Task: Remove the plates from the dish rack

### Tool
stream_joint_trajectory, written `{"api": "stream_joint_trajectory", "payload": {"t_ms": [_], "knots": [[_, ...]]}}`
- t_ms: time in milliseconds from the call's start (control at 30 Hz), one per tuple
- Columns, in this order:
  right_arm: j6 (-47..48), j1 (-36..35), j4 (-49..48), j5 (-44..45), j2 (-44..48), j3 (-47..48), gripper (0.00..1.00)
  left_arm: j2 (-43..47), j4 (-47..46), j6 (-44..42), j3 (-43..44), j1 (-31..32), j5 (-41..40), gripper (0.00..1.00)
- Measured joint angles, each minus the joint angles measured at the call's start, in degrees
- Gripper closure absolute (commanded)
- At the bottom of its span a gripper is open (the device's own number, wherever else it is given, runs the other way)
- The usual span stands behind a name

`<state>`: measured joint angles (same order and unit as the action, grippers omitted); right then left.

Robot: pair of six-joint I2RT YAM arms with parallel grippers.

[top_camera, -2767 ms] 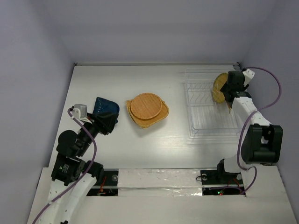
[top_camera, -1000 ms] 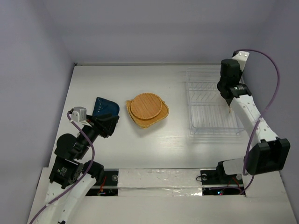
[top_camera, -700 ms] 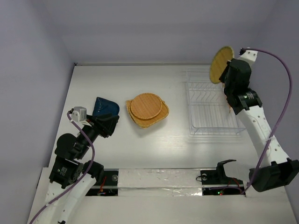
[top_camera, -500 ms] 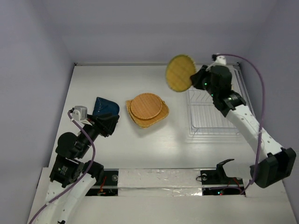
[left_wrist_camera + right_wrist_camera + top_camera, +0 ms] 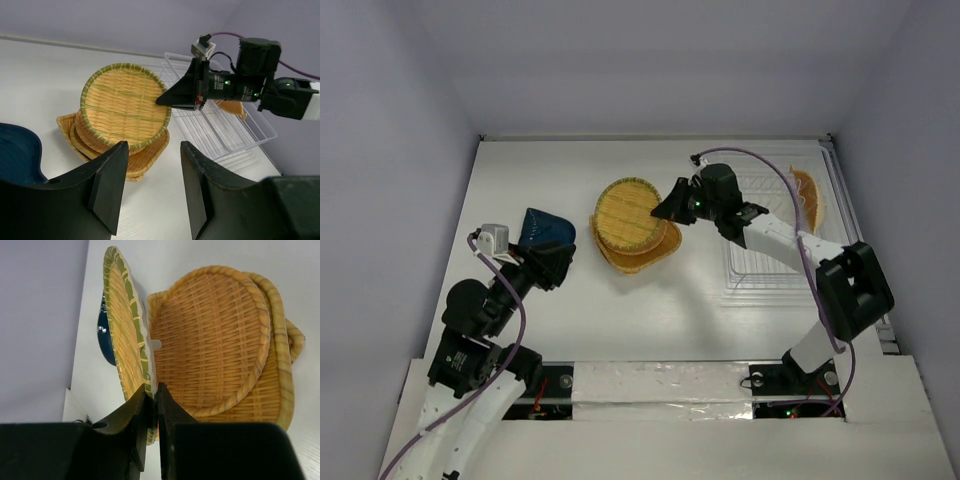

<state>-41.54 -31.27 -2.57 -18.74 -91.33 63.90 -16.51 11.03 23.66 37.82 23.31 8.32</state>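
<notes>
Swung across from the rack (image 5: 770, 255), the right gripper (image 5: 667, 205) now hangs over the middle of the table (image 5: 520, 170). The round plate (image 5: 623, 208) it lifted out has come along and is tilted above the stack (image 5: 655, 250) of two woven plates. From above, the carry looks all but done, with only the setting-down left. One more woven plate (image 5: 807, 198) leans at the rack's right side, so the unloading is not finished. The arm cuts across it, and its shape is hard to make out. The blue dish (image 5: 545, 228) lies on the table at the left, with the left gripper (image 5: 552, 265) just beside it.

From the left wrist, that gripper's fingers (image 5: 110, 185) stand partly apart with nothing between them. The blue dish is cut off at the frame's left edge. The round plate's lower rim overlaps the stack, and it may be touching, though this angle does not settle it.

From the right wrist, the fingers (image 5: 132, 415) are pinched tight on the round plate's green rim, seen almost edge-on. The stack lies just beyond it, and the rack is out of view.
</notes>
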Motion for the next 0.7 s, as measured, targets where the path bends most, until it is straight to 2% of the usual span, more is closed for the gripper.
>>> {"api": "stream_joint_trajectory", "payload": {"t_ms": [433,700], "knots": [[-4.8,0.0,-6.1,-1.1,-5.9,-3.0,1.0,-0.6,0.0,0.0,0.0,-0.1,0.0,0.57],[-4.8,0.1,-6.1,2.5,-5.9,-3.8,0.79,-0.6,0.0,0.0,0.0,-0.1,0.0,0.57]]}}
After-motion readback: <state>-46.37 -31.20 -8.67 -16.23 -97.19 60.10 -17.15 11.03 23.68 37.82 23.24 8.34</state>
